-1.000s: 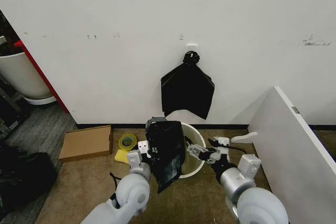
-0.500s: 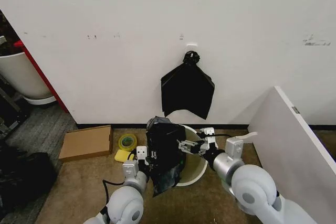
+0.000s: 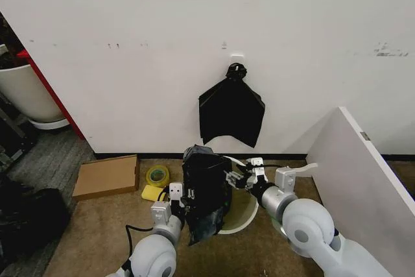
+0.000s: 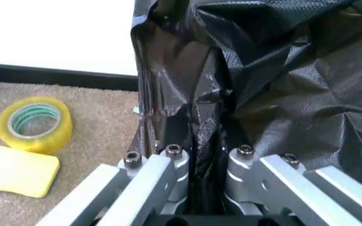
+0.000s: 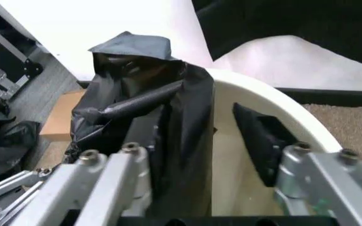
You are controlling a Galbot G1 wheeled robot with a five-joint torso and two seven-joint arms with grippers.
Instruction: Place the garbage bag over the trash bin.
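The garbage bag (image 3: 206, 189) is a crinkly black sheet hanging over the left side of the trash bin (image 3: 245, 213), a white bucket tilted on the carpet below the wall. My left gripper (image 3: 185, 200) is shut on a fold of the bag (image 4: 282, 94), and the plastic is bunched between its fingers (image 4: 168, 160). My right gripper (image 3: 235, 178) stands open at the bin's rim (image 5: 263, 94). Its fingers are partly apart, astride the bag's hanging edge (image 5: 143, 108) and the rim. The bin's left wall is hidden by the bag.
A knotted bundle of black bags (image 3: 231, 111) hangs on the wall behind. A cardboard box (image 3: 107, 176), a yellow tape roll (image 3: 157, 174) and a yellow sponge (image 3: 150, 192) lie to the left. A white panel (image 3: 363, 180) slants on the right. A larger white tub (image 3: 26, 92) stands far left.
My right gripper has moved left and down to the bag's edge at the rim. The bin now leans more, and the bag sits slightly higher.
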